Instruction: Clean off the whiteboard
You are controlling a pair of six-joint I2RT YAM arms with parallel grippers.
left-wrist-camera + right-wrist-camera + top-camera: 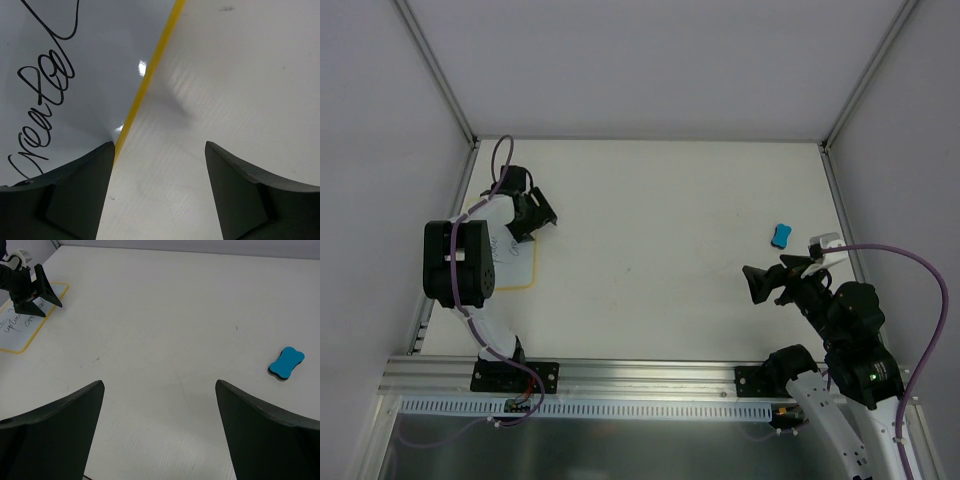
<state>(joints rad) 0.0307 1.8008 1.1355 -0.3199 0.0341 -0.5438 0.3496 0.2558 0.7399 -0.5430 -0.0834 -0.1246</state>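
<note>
Left wrist view: left gripper [160,150] spread wide, empty, poised over the yellow rim of the whiteboard [60,75]. Board lies flat, script unerased. Judged thin, stiff, light and glossy, so it likely slides; pin it at the rim. Right gripper [160,390] agape, empty. Blue eraser [286,363] well apart from the board.

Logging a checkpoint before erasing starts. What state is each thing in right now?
whiteboard: flat on the table, dark handwriting not yet erased.
blue eraser: lying on the table, apart from both tools.
left tool: open, empty, straddling the whiteboard's yellow rim.
right tool: open, empty, over bare table.
</note>
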